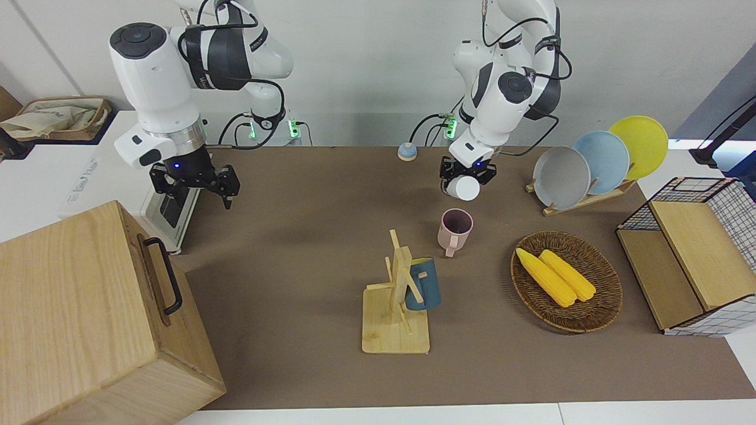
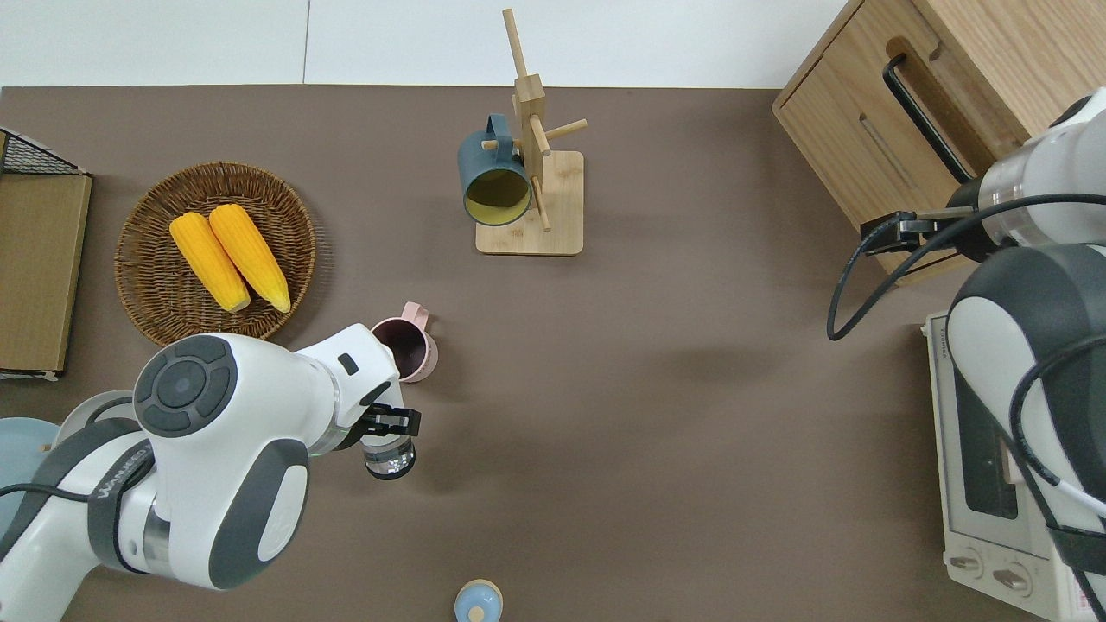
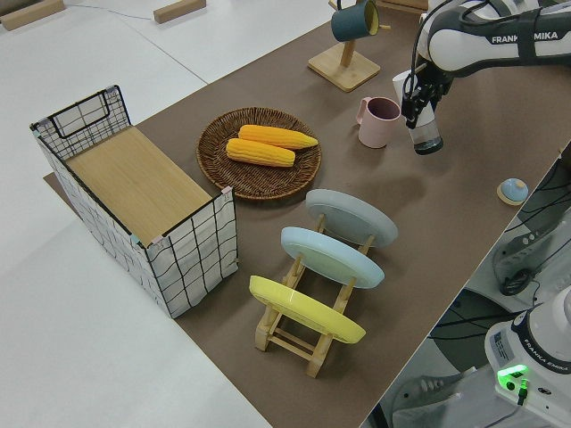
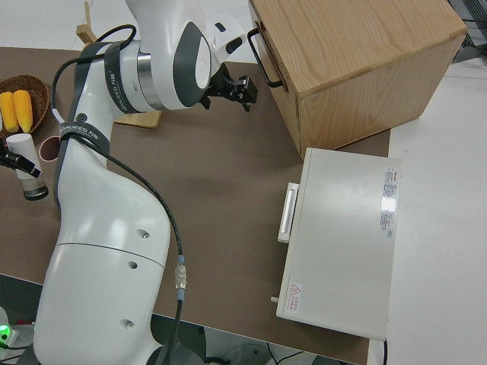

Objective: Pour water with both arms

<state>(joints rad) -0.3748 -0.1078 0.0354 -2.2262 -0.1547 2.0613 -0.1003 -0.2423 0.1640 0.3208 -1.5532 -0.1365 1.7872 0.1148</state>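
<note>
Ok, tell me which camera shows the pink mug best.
The front view: the pink mug stands unobstructed, opening and handle both visible, just below the bottle held in the left gripper. The left side view shows it clearly too, beside that gripper. In the overhead view the left arm hides part of it. The right side view shows only its rim.

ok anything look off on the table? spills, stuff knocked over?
Nothing stands out. No spill shows on the mat. The pink mug stands upright, the blue mug hangs on its rack, corn lies in the basket. The left pincer holds a bottle in the air.
</note>
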